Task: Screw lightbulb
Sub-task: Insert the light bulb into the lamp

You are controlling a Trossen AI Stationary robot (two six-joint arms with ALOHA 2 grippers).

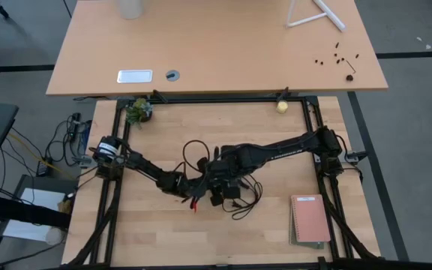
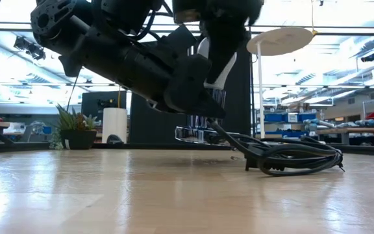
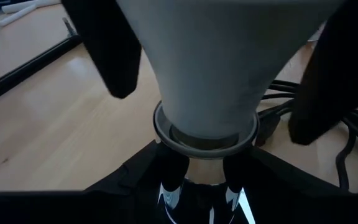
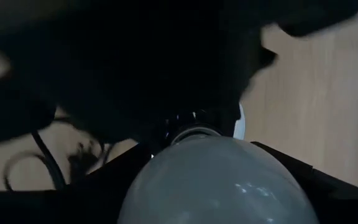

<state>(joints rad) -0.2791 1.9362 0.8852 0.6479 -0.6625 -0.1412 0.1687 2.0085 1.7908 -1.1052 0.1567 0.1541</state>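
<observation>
The white lightbulb (image 3: 210,74) stands with its narrow end in the round silver socket (image 3: 204,134), above the middle of the wooden table. Its frosted head shows at the bottom middle of the right wrist view (image 4: 216,180). My left gripper (image 1: 188,186) comes from the table's left and is shut on the socket. My right gripper (image 1: 217,187) comes from the right and is shut on the bulb. The socket's black cord (image 2: 291,156) lies coiled on the table beside them. My left gripper pinches the silver socket's body (image 3: 194,186) between its two fingers, just below the socket's rim. The socket is held with its opening toward the bulb; it is up off the table. My right gripper has the bulb's white body between its two fingers (image 3: 114,62), one on each side. The bulb's rounded head (image 4: 216,180) points back toward this gripper's wrist and its narrow end sits in the socket's rim (image 3: 166,127).
A pink notebook (image 1: 310,217) lies at the table's near right. A small potted plant (image 1: 137,111) and a pale-yellow ball (image 1: 282,106) sit at the far edge. Black frame rails (image 1: 317,127) border the table. Cord loops (image 1: 242,199) lie just near of the grippers.
</observation>
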